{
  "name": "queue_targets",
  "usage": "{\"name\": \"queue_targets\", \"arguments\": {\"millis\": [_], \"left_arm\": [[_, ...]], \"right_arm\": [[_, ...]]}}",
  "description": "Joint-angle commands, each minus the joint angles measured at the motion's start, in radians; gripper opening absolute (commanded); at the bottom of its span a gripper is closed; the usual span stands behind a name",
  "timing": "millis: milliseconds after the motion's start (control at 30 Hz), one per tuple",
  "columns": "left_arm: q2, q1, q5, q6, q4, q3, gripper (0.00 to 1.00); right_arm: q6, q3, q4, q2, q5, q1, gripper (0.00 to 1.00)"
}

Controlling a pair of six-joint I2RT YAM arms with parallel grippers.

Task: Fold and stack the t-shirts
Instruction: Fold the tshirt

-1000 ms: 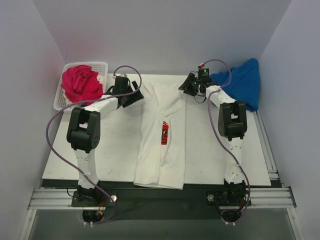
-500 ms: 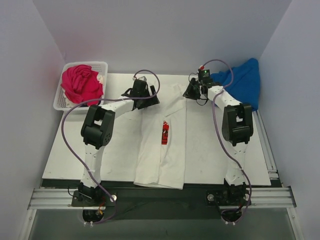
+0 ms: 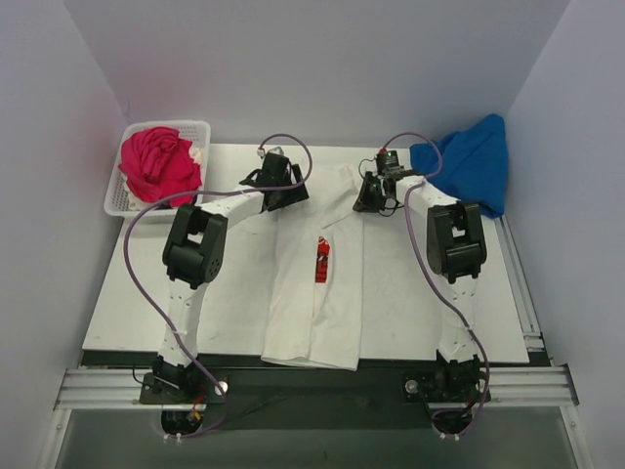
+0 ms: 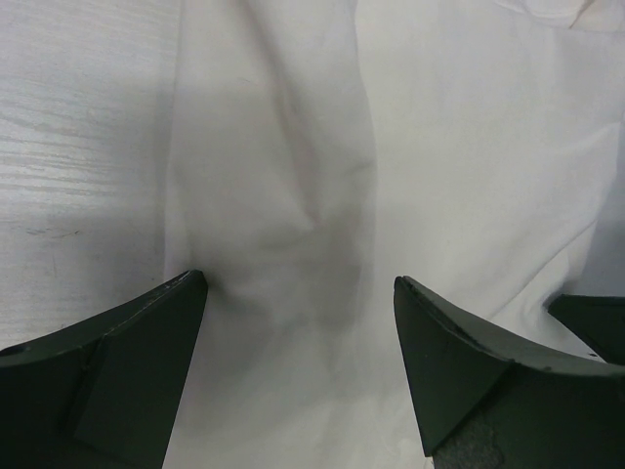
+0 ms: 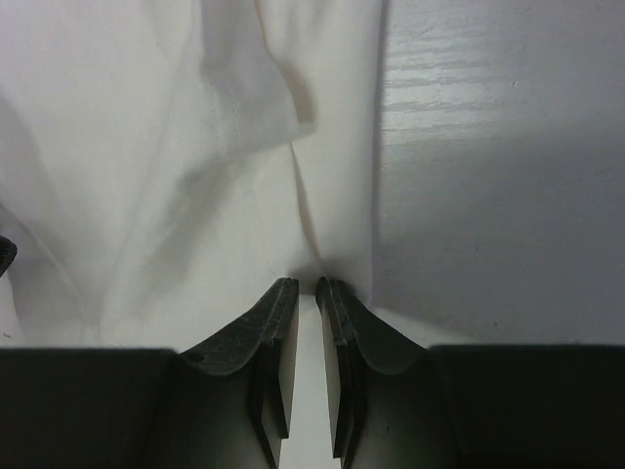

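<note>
Table: I see the white shirt lying lengthwise down its middle, red print up. Blue shirt heaped far right. Pink shirt bundled in the basket, far left. Left gripper gapes wide over the white shirt's far left part. Right gripper is part shut at its far right edge.
</note>
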Motion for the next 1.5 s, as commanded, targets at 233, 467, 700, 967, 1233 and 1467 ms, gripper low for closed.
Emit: {"name": "queue_targets", "arguments": {"millis": [233, 467, 700, 967, 1233, 1467], "left_arm": [[0.022, 0.003, -0.02, -0.003, -0.051, 0.017, 0.89], [0.016, 0.003, -0.015, -0.003, -0.05, 0.005, 0.89], [0.013, 0.005, -0.011, -0.008, -0.045, -0.005, 0.89], [0.012, 0.005, -0.012, -0.014, -0.04, -0.015, 0.89], [0.015, 0.006, -0.052, -0.031, -0.062, -0.011, 0.89], [0.015, 0.006, -0.087, -0.052, -0.083, -0.011, 0.89]], "right_arm": [[-0.045, 0.04, -0.06, 0.02, 0.059, 0.003, 0.3], [-0.056, 0.07, -0.082, 0.046, 0.057, 0.01, 0.31], [-0.057, 0.067, -0.09, 0.064, 0.042, 0.026, 0.2], [-0.065, 0.05, -0.099, 0.037, 0.034, 0.039, 0.0], [-0.082, -0.039, -0.1, -0.124, 0.102, 0.044, 0.0], [-0.099, -0.108, -0.1, -0.236, 0.117, 0.049, 0.0]]}}
